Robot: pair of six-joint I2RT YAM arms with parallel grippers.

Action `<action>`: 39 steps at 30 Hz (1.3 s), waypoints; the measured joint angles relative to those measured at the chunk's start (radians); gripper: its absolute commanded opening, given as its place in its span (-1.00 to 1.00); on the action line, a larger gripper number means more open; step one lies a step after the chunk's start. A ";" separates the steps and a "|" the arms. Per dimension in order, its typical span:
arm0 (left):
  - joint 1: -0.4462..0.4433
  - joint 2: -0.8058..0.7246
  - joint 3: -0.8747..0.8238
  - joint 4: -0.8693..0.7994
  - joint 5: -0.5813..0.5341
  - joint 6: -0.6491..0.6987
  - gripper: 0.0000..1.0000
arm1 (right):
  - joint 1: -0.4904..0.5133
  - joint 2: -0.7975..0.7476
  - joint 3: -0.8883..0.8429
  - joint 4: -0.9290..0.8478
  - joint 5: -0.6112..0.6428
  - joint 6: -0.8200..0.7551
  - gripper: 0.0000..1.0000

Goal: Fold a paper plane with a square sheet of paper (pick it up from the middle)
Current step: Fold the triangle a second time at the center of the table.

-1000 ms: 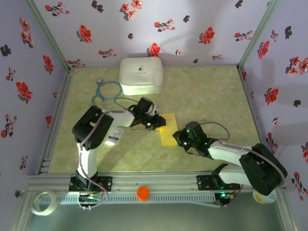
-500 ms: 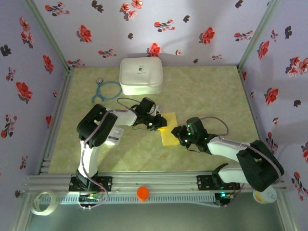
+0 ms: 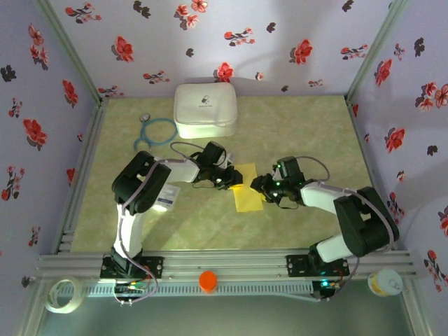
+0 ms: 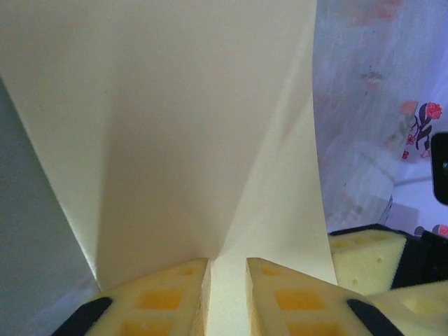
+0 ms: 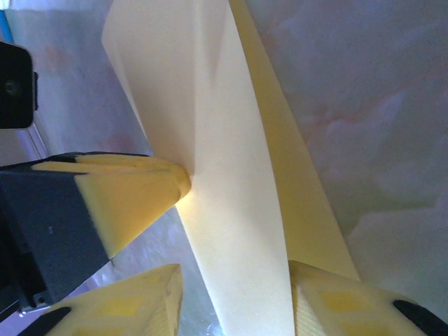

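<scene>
Evidently early in the job. Found one square sheet of paper near the middle of the table, between the two arms and, judging by the wrist views, raised off the surface. Noted one soft bend running up it, with no sharp centre crease, no nose folds and no wings. Judged the pick-up done and nearly all of the folding left to do; nothing dart-shaped formed yet.

Found the left gripper part shut over the sheet, pads a little apart with paper showing between them in the left wrist view. Found the right gripper released, jaws standing apart astride the sheet, one pad against the paper and the other just clear of it.

Counted as follows:
- one sheet
- two grippers
- one white case at the table's far edge
- one blue loop just beside the case, toward the far left corner
- one small white packet toward the left edge, by the left arm
- one orange object on the near rail
- one tape roll off the near left corner
</scene>
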 measured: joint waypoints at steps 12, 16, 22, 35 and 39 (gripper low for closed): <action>0.001 0.001 0.005 -0.011 0.000 0.008 -0.58 | -0.073 0.148 0.127 -0.097 -0.104 -0.180 -0.58; 0.003 0.001 0.010 -0.019 0.000 0.019 -0.53 | -0.091 0.165 0.144 -0.117 -0.121 -0.219 -0.90; 0.005 -0.008 0.018 -0.035 -0.006 0.030 -0.34 | -0.090 0.172 0.140 -0.083 -0.145 -0.191 -1.00; 0.022 -0.273 -0.100 -0.054 -0.163 0.130 -0.29 | 0.100 0.143 -0.069 0.333 0.015 0.286 -0.78; 0.024 -0.325 -0.154 -0.049 -0.196 0.166 -0.31 | 0.104 0.153 -0.084 0.426 0.017 0.338 -0.61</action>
